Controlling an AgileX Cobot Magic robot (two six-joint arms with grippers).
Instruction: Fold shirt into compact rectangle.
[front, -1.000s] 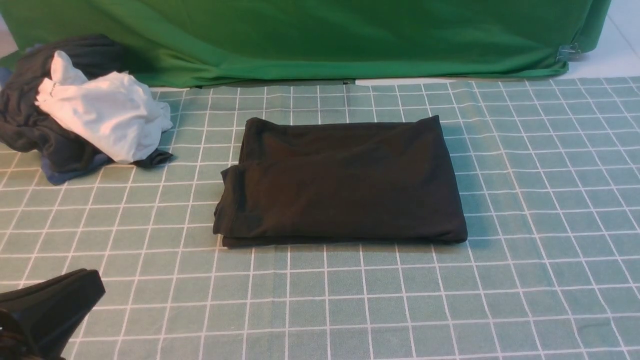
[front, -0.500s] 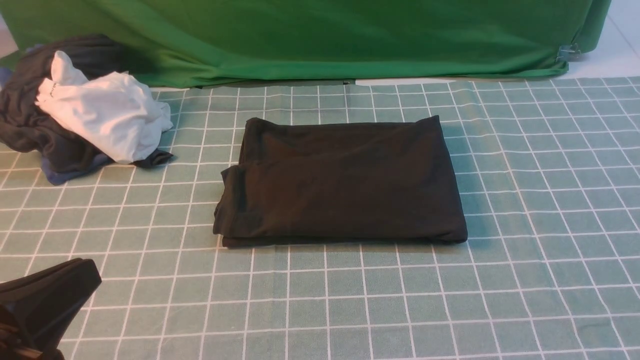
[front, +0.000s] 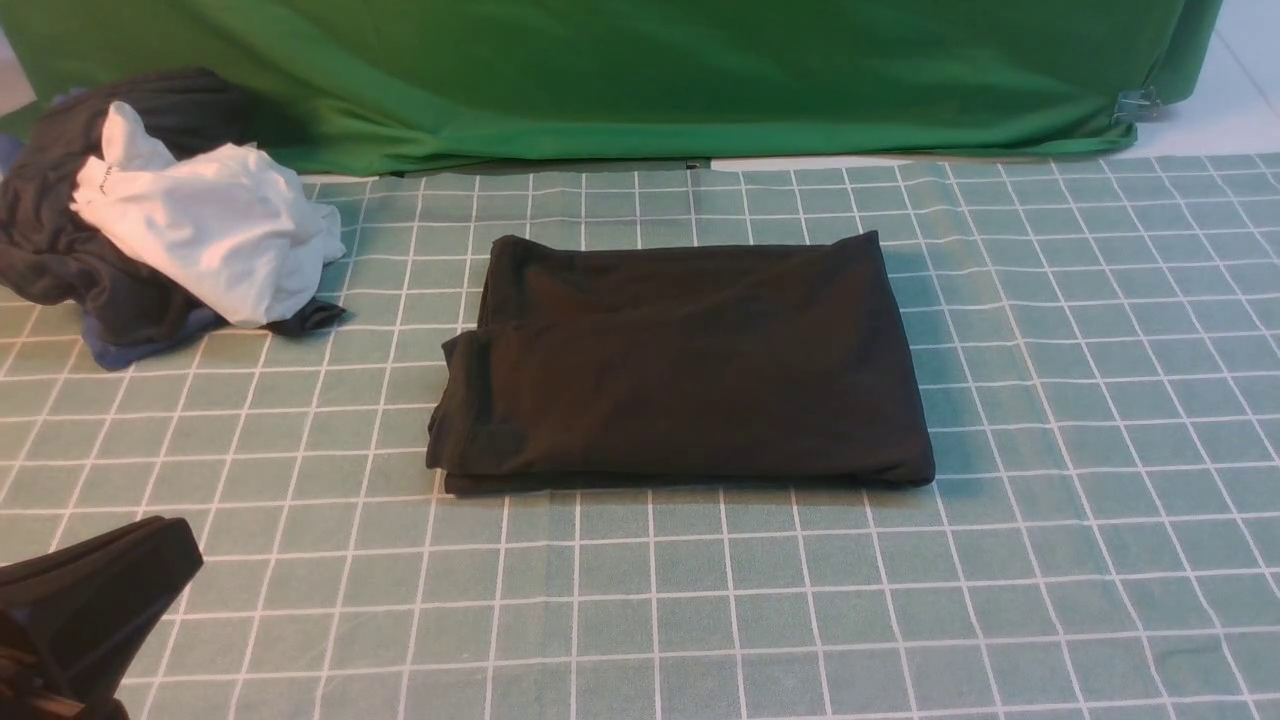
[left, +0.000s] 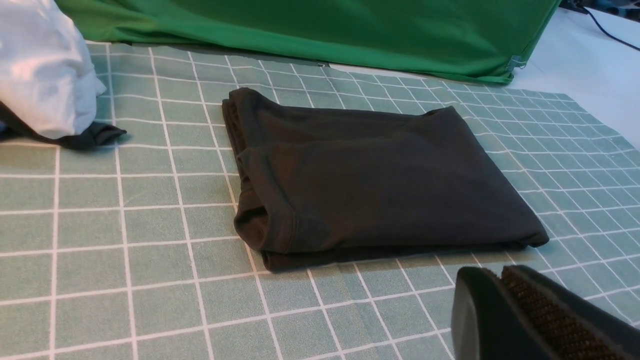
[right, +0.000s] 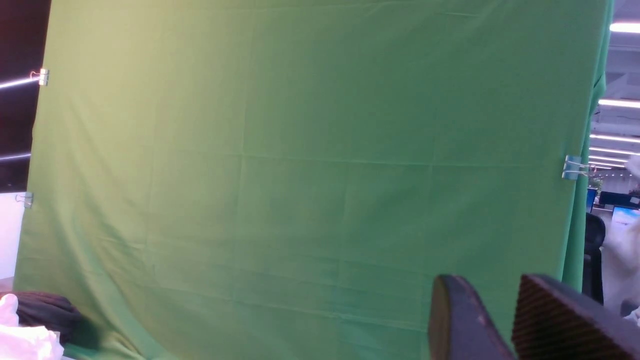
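The shirt (front: 680, 370) lies folded into a dark rectangle in the middle of the checked table cloth, with layered edges at its left end (left: 260, 220). No gripper touches it. My left gripper (front: 175, 550) hovers well above the table at the near left corner, well short of the shirt. Its fingertips (left: 472, 280) are pressed together and shut on nothing. My right gripper (right: 487, 290) is outside the front view. It is raised and faces the green backdrop, with its jaws apart, open and empty.
A heap of clothes sits at the far left, a white garment (front: 210, 230) on top of dark ones (front: 50, 250). The green backdrop (front: 640, 70) hangs along the table's far edge, held by a metal clip (front: 1135, 103). The checked cloth (front: 1100, 400) covers the table.
My left gripper has risen a little at the near left corner. The folded shirt has not moved.
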